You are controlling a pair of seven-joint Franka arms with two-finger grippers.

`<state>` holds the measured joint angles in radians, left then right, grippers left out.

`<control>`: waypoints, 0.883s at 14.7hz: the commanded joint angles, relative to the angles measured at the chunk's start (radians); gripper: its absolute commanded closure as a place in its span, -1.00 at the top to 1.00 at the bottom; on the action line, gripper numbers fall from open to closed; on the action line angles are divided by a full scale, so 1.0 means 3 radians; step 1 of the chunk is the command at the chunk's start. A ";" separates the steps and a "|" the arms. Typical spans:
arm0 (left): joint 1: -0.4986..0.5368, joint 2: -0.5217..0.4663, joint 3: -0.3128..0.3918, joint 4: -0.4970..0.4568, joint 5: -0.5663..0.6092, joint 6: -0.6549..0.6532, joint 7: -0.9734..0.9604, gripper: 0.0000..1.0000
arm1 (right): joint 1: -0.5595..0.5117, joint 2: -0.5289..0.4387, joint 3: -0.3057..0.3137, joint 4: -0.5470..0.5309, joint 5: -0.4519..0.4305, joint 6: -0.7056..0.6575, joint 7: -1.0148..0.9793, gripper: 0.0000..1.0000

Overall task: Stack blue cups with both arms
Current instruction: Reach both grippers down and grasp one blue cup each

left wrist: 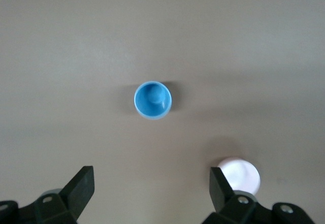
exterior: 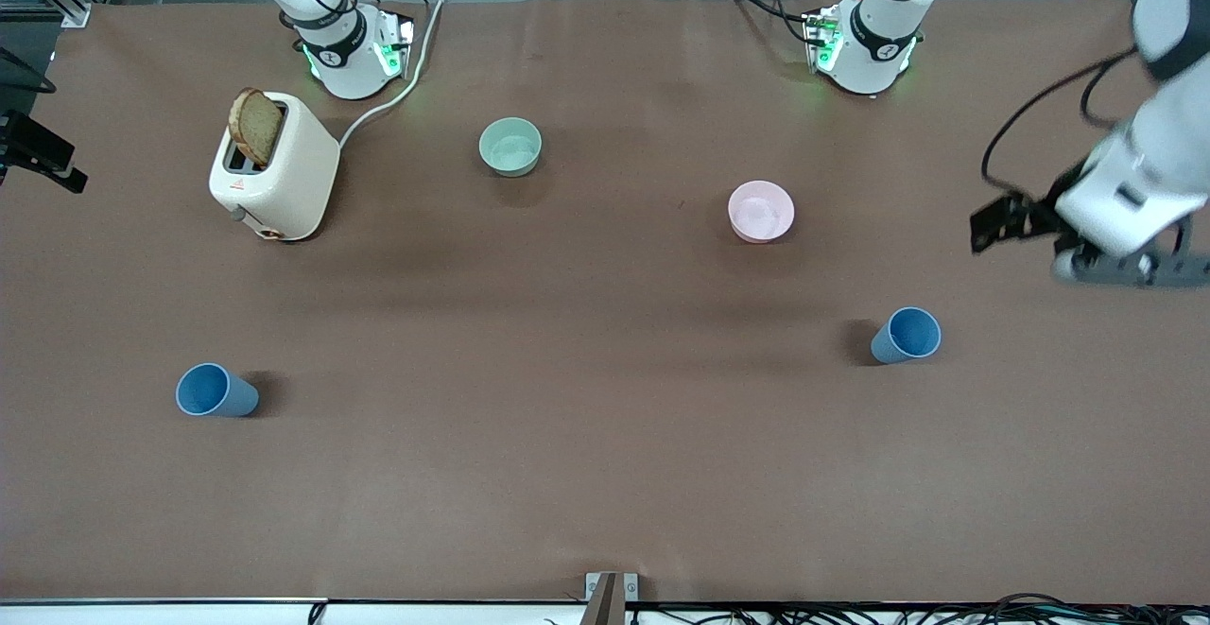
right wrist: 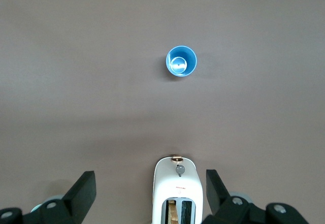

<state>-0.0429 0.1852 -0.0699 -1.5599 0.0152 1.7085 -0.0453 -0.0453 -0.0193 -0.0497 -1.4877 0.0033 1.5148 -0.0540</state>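
Cups not yet picked up; approach step is judged to be in hand. One blue cup (exterior: 906, 336) is stood upright toward the left arm's end of the table, nearer the front camera than the pink bowl (exterior: 761, 212). The second blue cup (exterior: 216, 391) is stood toward the right arm's end, nearer the camera than the toaster (exterior: 274, 168), well apart from the first. Left gripper (left wrist: 151, 188) is held high over the table's edge region, jaws spread wide, nothing gripped. Right gripper (right wrist: 151, 191) is held high, off to the side of the toaster, jaws likewise spread, empty. Next move calls for each gripper to be lowered onto its own cup and centred over the rim before closure.
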 commanded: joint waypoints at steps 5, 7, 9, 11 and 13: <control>0.0250 0.0599 -0.0013 -0.0782 0.0144 0.1339 0.0181 1.00 | -0.0186 0.0289 0.0033 -0.0062 0.0004 0.0206 -0.0040 0.92; 0.0322 0.0656 -0.0018 -0.0951 0.0144 0.1489 0.0222 1.00 | -0.0278 0.0518 0.0038 -0.0067 0.0025 0.0390 -0.0045 0.92; 0.0332 0.0763 -0.0018 -0.0998 0.0138 0.1571 0.0227 0.89 | -0.0360 0.0749 0.0033 -0.0098 0.0121 0.0635 -0.0086 0.92; 0.0332 0.0845 -0.0023 -0.1018 0.0138 0.1607 0.0228 0.64 | -0.0432 0.0897 0.0033 -0.0225 0.0178 0.0987 -0.0218 0.92; 0.0337 0.0906 -0.0023 -0.1013 0.0108 0.1612 0.0228 0.41 | -0.0473 0.1081 0.0033 -0.0328 0.0178 0.1336 -0.0377 0.92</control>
<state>0.0507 0.4470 -0.0695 -1.8564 0.0408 2.1747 0.0144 -0.1611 0.2748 -0.0518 -1.5539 0.0359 1.8408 -0.1220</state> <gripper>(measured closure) 0.141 0.040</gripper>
